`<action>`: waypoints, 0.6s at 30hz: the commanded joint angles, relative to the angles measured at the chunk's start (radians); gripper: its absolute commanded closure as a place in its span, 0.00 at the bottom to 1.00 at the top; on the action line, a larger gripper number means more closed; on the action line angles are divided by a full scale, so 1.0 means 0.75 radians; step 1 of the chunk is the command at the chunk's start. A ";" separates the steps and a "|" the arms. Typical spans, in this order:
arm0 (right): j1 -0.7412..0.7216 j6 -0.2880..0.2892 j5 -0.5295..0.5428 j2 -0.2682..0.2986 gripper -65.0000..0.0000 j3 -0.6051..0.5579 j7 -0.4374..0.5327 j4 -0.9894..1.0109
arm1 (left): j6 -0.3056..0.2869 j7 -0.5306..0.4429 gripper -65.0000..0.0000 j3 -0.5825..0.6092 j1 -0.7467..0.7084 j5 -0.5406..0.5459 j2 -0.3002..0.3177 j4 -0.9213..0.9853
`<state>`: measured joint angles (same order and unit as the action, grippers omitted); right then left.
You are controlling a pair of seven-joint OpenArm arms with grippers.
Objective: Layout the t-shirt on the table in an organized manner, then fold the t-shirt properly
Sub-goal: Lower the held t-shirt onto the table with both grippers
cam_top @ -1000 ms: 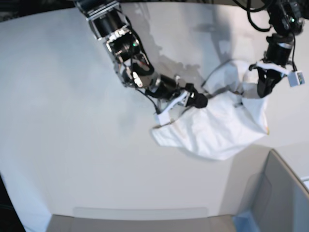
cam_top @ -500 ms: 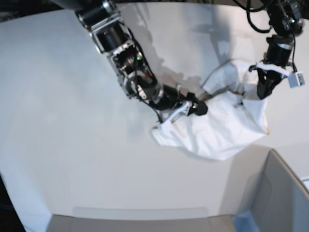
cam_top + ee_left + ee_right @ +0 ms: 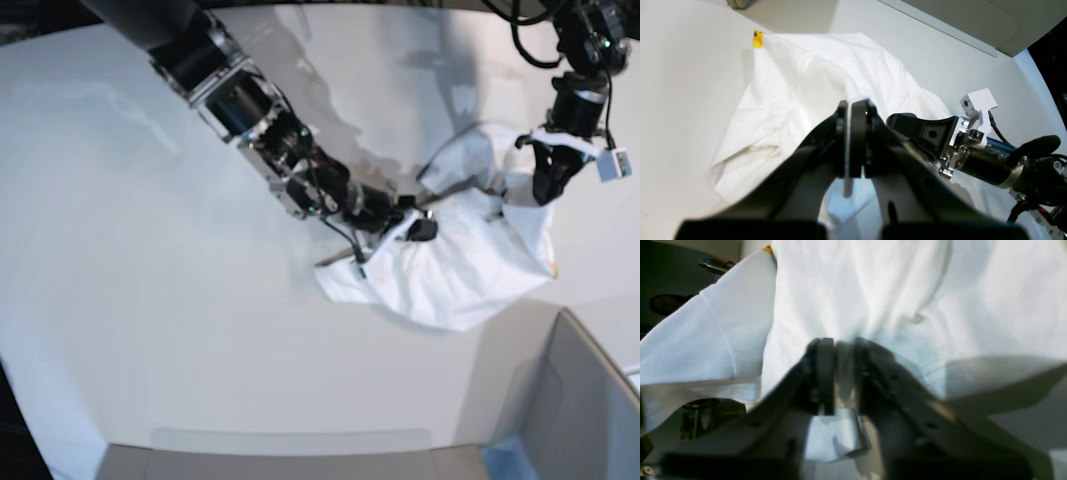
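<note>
Base view takes in the whole white surface (image 3: 150,300) at once: the t-shirt (image 3: 460,270) lies crumpled in a heap toward the right side, with the right arm reaching into it from the upper left and the left arm coming down on it from the upper right corner. A grey box (image 3: 580,410) with a blue corner sits at the lower right, just beside the heap. Neither pair of fingers can be read clearly from here.

Left wrist view supplies what the base view lacks. The left gripper (image 3: 853,140) has its fingers (image 3: 860,143) clenched together with a thin strip of white cloth pinched between them, and the bulk of the shirt spreads out beyond the fingertips and off to the left, down onto the surface. A small yellow patch of print (image 3: 757,39) shows at the far corner of the cloth, well apart from the fingers. The right arm's black and silver end lies just to the right, over the shirt.

Right wrist view, blurred, shows the right gripper (image 3: 840,373) with its fingers (image 3: 823,373) drawn close on a fold of the white cloth; the shirt fills the frame beyond and to both sides of them, and a sleeve hangs at the left.
</note>
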<state>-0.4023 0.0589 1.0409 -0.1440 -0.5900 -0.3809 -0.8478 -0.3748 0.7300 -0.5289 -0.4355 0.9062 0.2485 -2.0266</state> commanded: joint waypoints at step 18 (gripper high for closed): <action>0.003 0.010 -0.374 -0.017 1.00 -0.027 0.028 -0.356 | -0.009 -0.035 1.00 0.025 -0.001 0.016 0.015 -0.020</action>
<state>-0.3775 0.0544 0.7506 -0.1444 -0.6128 -0.3805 -1.0962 -0.3752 0.7326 -0.5045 -0.4351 0.9062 0.2485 -2.0266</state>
